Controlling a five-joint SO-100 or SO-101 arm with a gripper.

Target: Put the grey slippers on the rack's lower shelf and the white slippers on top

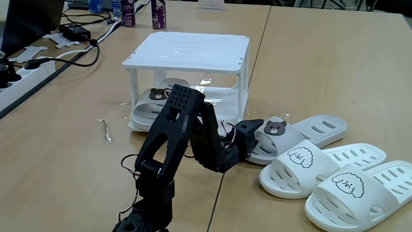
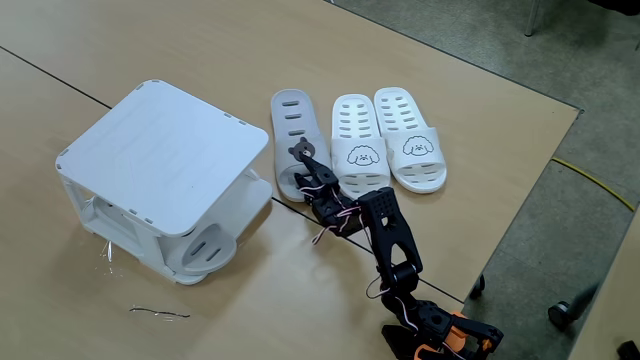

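1. Table (image 1: 335, 58): wood desktop, holds everything. Cables and a power strip (image 1: 26, 71) at the far left edge in a fixed view; not part of the job.
2. Rack (image 1: 187, 51): white, two tiers, sits behind the arm in one fixed view and left of it in the other. Top (image 2: 165, 150) is bare, nothing on it yet.
3. Lower shelf (image 1: 222, 96): one of the grey slippers (image 1: 154, 96) is already in there, bear face visible between the posts. Judged as the first placement done.
4. Arm: black, reaches from the near edge toward the gap between the rack and the loose slippers.
5. White slippers (image 1: 351, 183): both lie side by side on the table right of the arm, untouched, well apart from the rack.
6. Second grey slipper (image 1: 309, 132): on the table just beside the white pair, toe end at the gripper.
7. Gripper (image 2: 300, 172): at the strap end of that second grey slipper. Jaws look to straddle the strap, and they are part open, not clamped.
8. Progress, as a judgement: one of four stowed. Left: the second grey one into the lower shelf, then both white ones on top.
9. Small bent wire (image 1: 105, 130) lies on the table left of the rack; irrelevant.
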